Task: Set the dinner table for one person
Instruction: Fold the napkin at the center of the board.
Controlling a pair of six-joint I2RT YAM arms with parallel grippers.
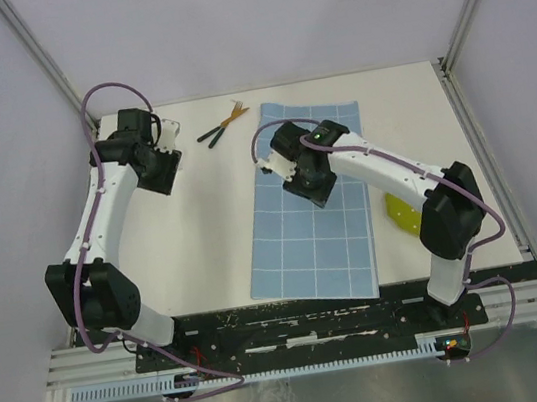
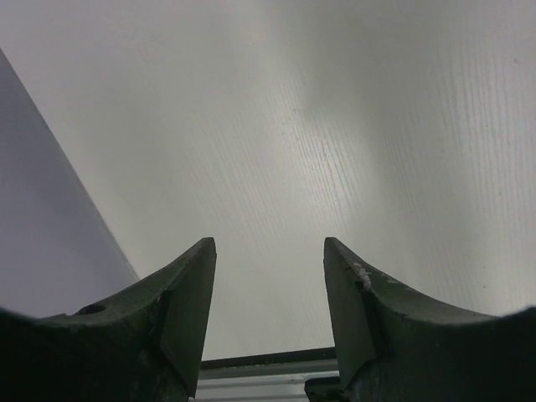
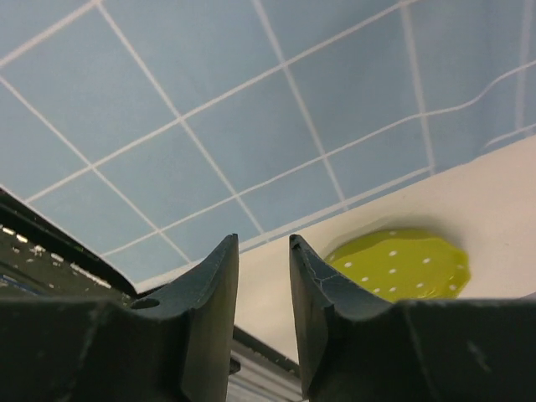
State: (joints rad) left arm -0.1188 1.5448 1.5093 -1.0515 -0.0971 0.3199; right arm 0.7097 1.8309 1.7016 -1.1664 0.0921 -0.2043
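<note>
The dinner table (image 1: pixel 202 231) is a large off-white top. A light-blue gridded cloth (image 1: pixel 311 215) lies on its middle, a little skewed. Two utensils (image 1: pixel 223 125) with dark handles and golden ends lie at the back, left of the cloth. A yellow-green dotted plate (image 1: pixel 400 214) sits right of the cloth, partly under the right arm. My right gripper (image 1: pixel 270 163) hovers over the cloth's middle; its jaws (image 3: pixel 264 243) stand a little apart with nothing between them, above the cloth (image 3: pixel 209 109) and the plate (image 3: pixel 402 264). My left gripper (image 1: pixel 171 131) is at the back left, open and empty (image 2: pixel 268 251) over bare table (image 2: pixel 335 126).
Grey walls and metal frame posts (image 1: pixel 46 62) enclose the table at the back and sides. A black base strip (image 1: pixel 307 322) with both arm bases runs along the near edge. The utensils lie just right of my left gripper.
</note>
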